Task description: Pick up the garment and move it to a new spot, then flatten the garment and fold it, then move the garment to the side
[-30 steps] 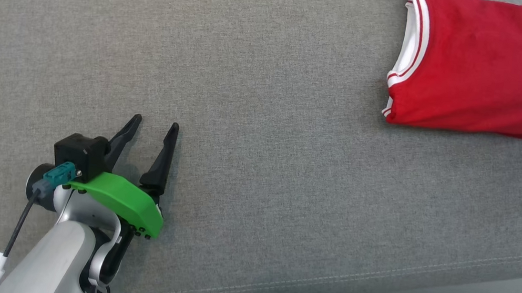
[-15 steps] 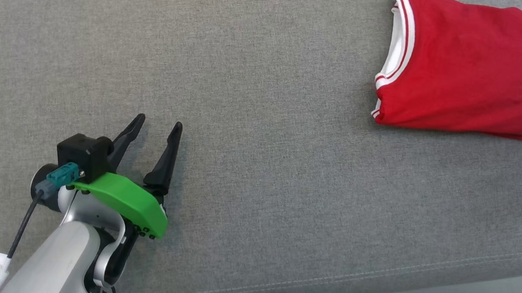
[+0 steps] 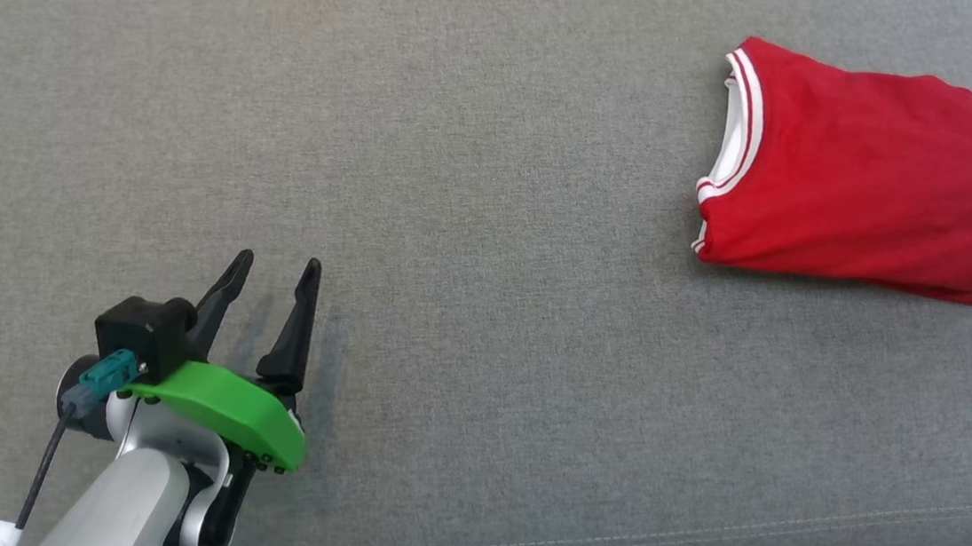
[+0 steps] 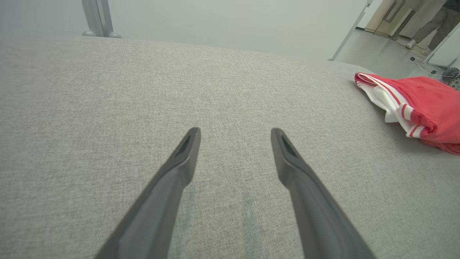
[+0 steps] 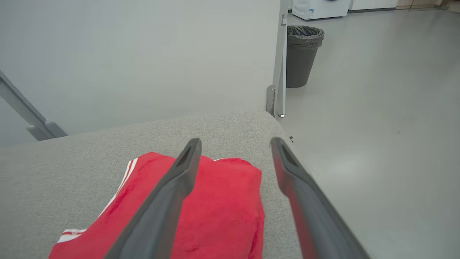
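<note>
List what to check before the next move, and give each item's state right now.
1. The shirt is folded: ok, a compact red stack.
2. The shirt is at the side: ok, it lies near the right end of the cushion, fully on it.
3. The left tool is open and empty: ok, over bare cushion.
4. The right tool is free of the shirt: ok, open above it, nothing gripped.
5. The lower layers lie flat: cannot tell, hidden under the top layer.
</note>
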